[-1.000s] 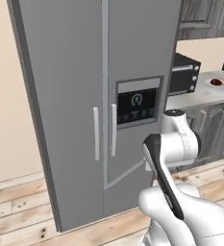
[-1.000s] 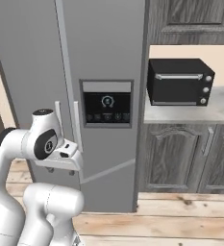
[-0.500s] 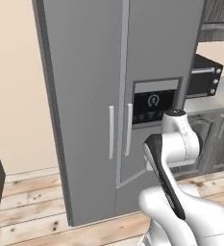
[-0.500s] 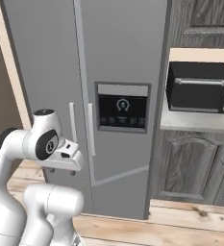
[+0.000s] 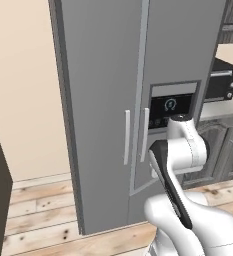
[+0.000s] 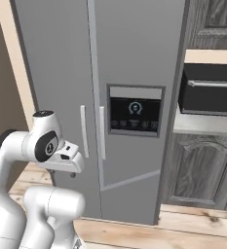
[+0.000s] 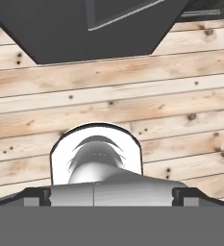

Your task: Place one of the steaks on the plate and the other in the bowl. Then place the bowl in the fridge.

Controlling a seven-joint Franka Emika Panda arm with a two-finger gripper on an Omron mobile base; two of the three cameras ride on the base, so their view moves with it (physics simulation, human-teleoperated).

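Fridge (image 5: 108, 100) doors are standing shut, filling the middle of both base views, with two slim pale handles (image 5: 135, 137) hanging side by side at the seam between them. Set into the right-hand door is a dark dispenser panel (image 6: 134, 111) with a small lit ring at its centre. To the right of the fridge, a black toaster oven (image 6: 210, 90) is sitting on a pale tabletop (image 6: 205, 126), which is resting on dark wood-grain cabinets (image 6: 200, 168); more cabinets of the same wood (image 6: 212, 19) are hanging above the oven. To the left of the fridge a beige wall (image 5: 23, 85) is running down to a light plank floor (image 5: 38, 220). The white arm is folding up just in front of the fridge, below the dispenser panel. The tool (image 6: 71, 163) is pointing down beside the arm's upper joint, in front of the left door's lower half; its two tips (image 7: 36, 195) are sitting far apart at the bottom corners of the hand view, so it is wide open with nothing between them. In the hand view, the fridge's dark base (image 7: 99, 26) is lying beyond the floor planks.
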